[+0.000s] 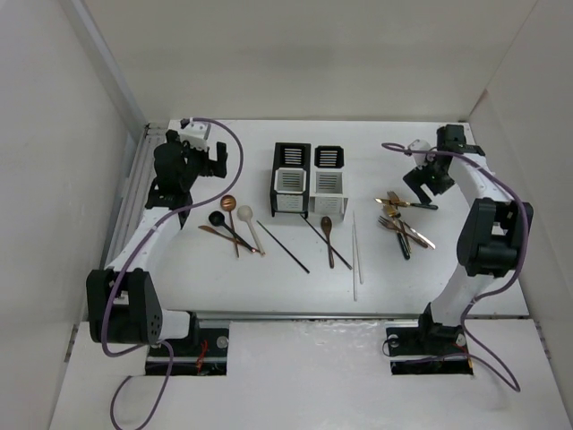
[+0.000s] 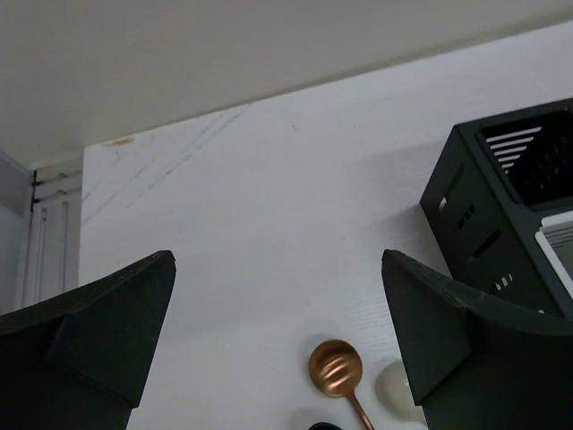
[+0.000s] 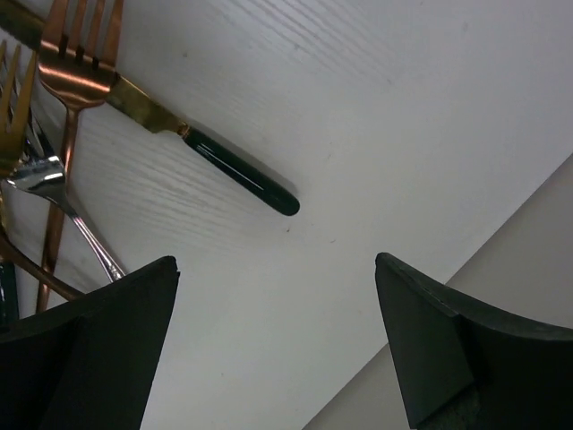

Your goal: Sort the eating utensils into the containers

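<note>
The left gripper (image 2: 277, 354) and the right gripper (image 3: 276, 345) both hang with fingers spread wide, holding nothing. Spoons (image 1: 232, 224) lie on the table (image 1: 269, 282) left of the containers (image 1: 291, 184), and forks (image 1: 394, 219) lie to their right.

Left wrist cam: black-framed slotted caddy (image 2: 483, 206) is cut off at the right edge, copper round-bowled spoon (image 2: 336, 367) loses its handle at the bottom. Top cam: gold/copper cutlery pile (image 1: 399, 224) too small & tangled to count tbh.
</note>
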Motion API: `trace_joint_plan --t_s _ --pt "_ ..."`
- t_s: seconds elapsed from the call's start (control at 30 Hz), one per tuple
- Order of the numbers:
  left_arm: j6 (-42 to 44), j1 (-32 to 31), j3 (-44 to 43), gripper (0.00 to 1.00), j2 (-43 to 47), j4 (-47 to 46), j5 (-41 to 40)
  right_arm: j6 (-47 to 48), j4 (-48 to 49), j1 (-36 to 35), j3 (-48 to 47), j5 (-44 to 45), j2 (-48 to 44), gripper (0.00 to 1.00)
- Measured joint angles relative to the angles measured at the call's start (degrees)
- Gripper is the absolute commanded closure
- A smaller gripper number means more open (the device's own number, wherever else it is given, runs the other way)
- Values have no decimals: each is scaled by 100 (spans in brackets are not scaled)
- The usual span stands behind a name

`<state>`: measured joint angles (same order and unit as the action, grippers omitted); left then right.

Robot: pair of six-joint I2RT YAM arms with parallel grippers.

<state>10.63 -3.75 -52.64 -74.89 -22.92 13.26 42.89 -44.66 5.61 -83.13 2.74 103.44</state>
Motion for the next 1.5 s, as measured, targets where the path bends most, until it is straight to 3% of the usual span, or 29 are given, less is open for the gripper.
trace_joint_plan --t_s 0.27,0.53,0.7,0.77,0.8,0.83,0.9,1.0,1.1,1.5 --pt "7 -37 0 0 -149 330 -214 579 -144 415 -24 -671 168 8" --pt "153 -37 0 0 -177 289 -345 737 -186 374 -422 -1235 1263 14" --pt "236 -37 0 0 -216 260 -420 748 -151 334 -439 -1259 1388 24" --pt "245 -37 0 0 -219 258 -461 721 -107 256 -439 -1115 1405 34" --pt "247 -37 0 0 -219 251 -476 719 -98 184 -437 -988 1405 48" --pt "258 -37 0 0 -219 247 -496 728 -76 111 -433 -885 1405 55" --pt "280 -37 0 0 -219 232 -527 682 -17 -57 -411 -686 1405 67" --pt "326 -37 0 0 -219 214 -597 660 39 -225 -402 -501 1416 75" --pt "352 -37 0 0 -219 199 -649 605 66 -269 -402 -374 1425 100" --pt "387 -37 15 0 -103 122 -691 -306 313 -229 -765 284 1668 100"
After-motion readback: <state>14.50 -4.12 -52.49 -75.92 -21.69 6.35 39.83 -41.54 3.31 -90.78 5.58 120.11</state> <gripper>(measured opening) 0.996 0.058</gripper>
